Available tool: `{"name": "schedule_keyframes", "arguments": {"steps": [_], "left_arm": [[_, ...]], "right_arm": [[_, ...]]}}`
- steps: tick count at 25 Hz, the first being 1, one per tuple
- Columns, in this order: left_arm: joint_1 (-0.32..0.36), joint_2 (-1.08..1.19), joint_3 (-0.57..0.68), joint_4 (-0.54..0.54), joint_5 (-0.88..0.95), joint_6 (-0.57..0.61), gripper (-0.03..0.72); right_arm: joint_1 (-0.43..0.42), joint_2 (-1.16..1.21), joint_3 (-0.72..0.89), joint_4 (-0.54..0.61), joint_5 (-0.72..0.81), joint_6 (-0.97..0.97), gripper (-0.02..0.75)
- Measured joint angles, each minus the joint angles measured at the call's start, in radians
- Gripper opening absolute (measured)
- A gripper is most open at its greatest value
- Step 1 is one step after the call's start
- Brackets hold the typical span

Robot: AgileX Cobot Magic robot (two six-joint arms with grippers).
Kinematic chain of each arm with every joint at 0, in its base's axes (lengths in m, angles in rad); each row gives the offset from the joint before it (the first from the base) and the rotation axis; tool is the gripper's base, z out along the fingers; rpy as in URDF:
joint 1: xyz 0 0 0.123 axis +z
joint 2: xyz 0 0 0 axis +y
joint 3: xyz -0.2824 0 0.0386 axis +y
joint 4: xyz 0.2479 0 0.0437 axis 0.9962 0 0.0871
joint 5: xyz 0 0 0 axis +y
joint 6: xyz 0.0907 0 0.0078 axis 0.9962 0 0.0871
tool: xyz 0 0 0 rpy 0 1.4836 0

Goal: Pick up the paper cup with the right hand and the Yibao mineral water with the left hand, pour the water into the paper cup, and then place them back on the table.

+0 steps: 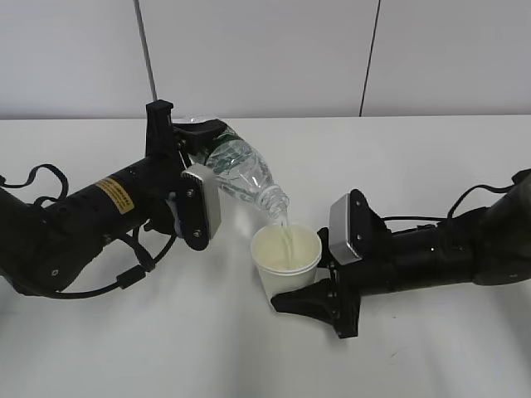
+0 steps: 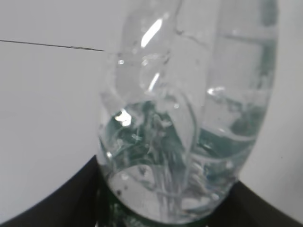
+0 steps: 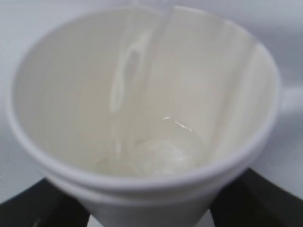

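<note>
My left gripper (image 1: pixel 202 139) is shut on the Yibao mineral water bottle (image 1: pixel 242 172) and holds it tilted, mouth down to the right, over the paper cup (image 1: pixel 286 259). A thin stream of water (image 1: pixel 286 225) runs from the mouth into the cup. In the left wrist view the clear ribbed bottle (image 2: pixel 189 118) fills the frame between the black fingers (image 2: pixel 57 203). My right gripper (image 1: pixel 309 294) is shut on the white cup, held just above the table (image 1: pixel 166 348). In the right wrist view the cup (image 3: pixel 142 109) has a little water (image 3: pixel 156 158) at its bottom.
Black cables trail from the left arm (image 1: pixel 41 178) and the right arm (image 1: pixel 477 192) over the white table. A grey wall with vertical seams (image 1: pixel 369 58) stands behind the table's far edge.
</note>
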Motion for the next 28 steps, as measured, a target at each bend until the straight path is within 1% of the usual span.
{"name": "schedule_keyframes", "arguments": {"steps": [28], "left_arm": [[0.000,0.000,0.000,0.000,-0.007,0.004,0.389]], "right_arm": [[-0.006,0.000,0.000,-0.012,-0.008,0.000,0.512]]}}
